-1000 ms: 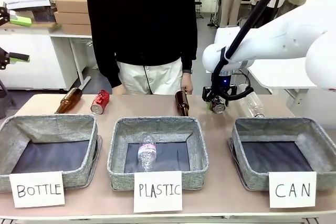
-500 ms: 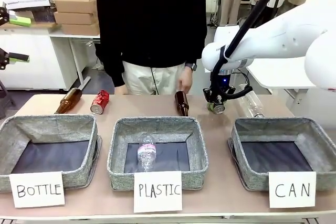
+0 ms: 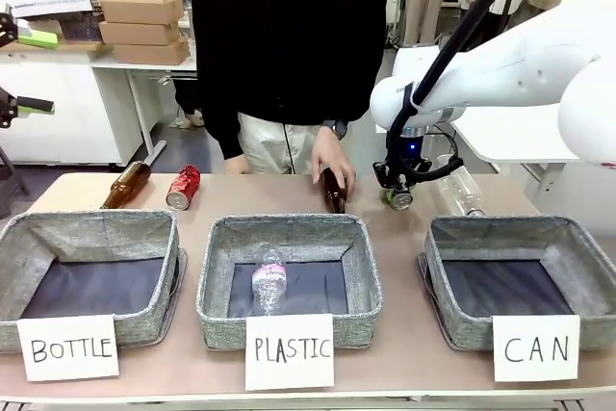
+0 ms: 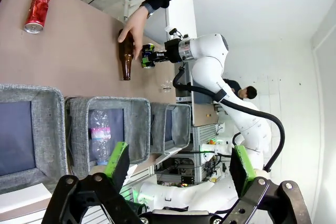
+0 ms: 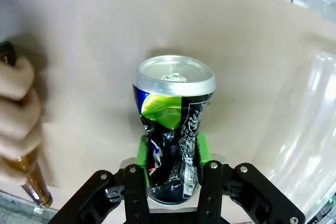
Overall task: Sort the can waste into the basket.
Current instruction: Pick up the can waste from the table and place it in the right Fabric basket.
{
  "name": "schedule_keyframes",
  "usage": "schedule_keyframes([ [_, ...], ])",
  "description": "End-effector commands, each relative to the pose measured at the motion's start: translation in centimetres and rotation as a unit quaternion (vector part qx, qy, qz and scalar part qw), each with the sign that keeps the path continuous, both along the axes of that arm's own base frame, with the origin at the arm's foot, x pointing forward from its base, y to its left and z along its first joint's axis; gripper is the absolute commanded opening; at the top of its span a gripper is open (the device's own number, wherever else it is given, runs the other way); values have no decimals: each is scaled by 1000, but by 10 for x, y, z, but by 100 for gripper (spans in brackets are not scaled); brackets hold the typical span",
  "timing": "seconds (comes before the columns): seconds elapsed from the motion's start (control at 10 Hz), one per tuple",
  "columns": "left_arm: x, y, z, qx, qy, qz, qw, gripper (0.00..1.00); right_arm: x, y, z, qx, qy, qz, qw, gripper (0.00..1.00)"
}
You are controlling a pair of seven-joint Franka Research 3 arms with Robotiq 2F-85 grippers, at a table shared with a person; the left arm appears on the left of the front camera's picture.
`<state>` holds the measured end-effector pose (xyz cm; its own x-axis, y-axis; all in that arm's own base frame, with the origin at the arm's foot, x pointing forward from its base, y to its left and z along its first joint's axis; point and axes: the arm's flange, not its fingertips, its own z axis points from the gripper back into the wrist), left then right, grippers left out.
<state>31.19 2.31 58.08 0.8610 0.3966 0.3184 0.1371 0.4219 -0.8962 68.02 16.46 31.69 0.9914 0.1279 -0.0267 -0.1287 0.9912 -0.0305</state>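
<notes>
In 1 row on the table (image 3: 399, 276), left to right: BOTTLE basket (image 3: 91, 221), PLASTIC basket (image 3: 289, 226), CAN basket (image 3: 525, 226). A bottle (image 3: 270, 281) lies in the PLASTIC basket, a can (image 3: 183, 187) behind the BOTTLE basket

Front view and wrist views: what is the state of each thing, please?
dark can, dented, gripped
right gripper, shut on dark can
left gripper, open, empty
red can, lying on table
CAN basket, empty
PLASTIC basket, holds one clear bottle
BOTTLE basket, empty
middle brown bottle, lying, person's hand on it

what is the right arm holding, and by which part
The dark can, pinched across its dented body by the right gripper, toward the end opposite its silver top.
</notes>
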Motion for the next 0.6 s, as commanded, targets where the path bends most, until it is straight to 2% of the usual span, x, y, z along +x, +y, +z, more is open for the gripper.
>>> schedule_keyframes([
  [0.0,2,-2,0,-5,-14,-3,1000,100,0,-3,18,9,6,13,1000,0],
  [0.1,2,-2,0,-5,-14,-3,1000,100,-18,-16,63,50,-1,47,998,0],
  [0.2,2,-2,0,-5,-14,-3,1000,100,-48,-35,117,88,14,64,994,0],
  [0.3,2,-2,0,-5,-14,-3,1000,100,-86,-56,162,95,41,112,988,0],
  [0.4,2,-2,0,-5,-14,-3,1000,100,-123,-73,190,85,68,151,983,0],
  [0.5,2,-2,0,-5,-14,-3,1000,100,-170,-92,210,73,74,195,975,0],
])
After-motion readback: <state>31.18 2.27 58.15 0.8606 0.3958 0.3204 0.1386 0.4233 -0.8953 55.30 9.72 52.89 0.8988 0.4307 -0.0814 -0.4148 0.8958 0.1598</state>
